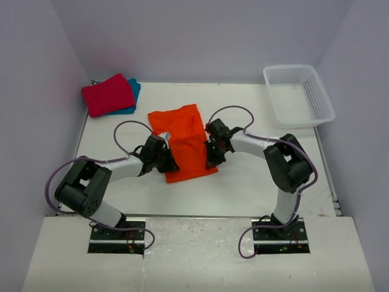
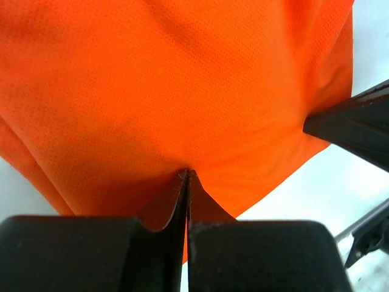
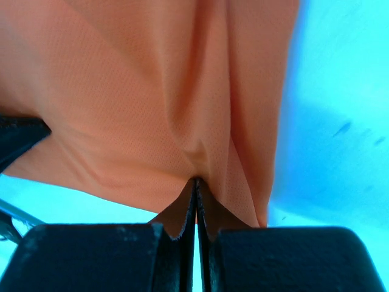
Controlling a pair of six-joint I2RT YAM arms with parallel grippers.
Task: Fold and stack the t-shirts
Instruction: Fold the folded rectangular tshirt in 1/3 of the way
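Observation:
The bright orange t-shirt [image 1: 184, 143] lies partly folded in the middle of the table, about as wide at its near end as at its far end. My left gripper [image 1: 168, 160] is shut on its left edge, and in the left wrist view the cloth [image 2: 182, 79] puckers at the closed tips [image 2: 186, 174]. My right gripper [image 1: 211, 154] is shut on the right edge, and the shirt [image 3: 152, 91] is creased into its tips [image 3: 196, 180]. At the back left, a folded crimson t-shirt [image 1: 108, 94] lies on a teal one [image 1: 135, 91].
A white lattice basket [image 1: 299, 94] stands at the back right. The other arm's finger shows at the edge of each wrist view: the right finger [image 2: 358, 125] and the left finger [image 3: 18, 137]. Purple cables loop over both arms.

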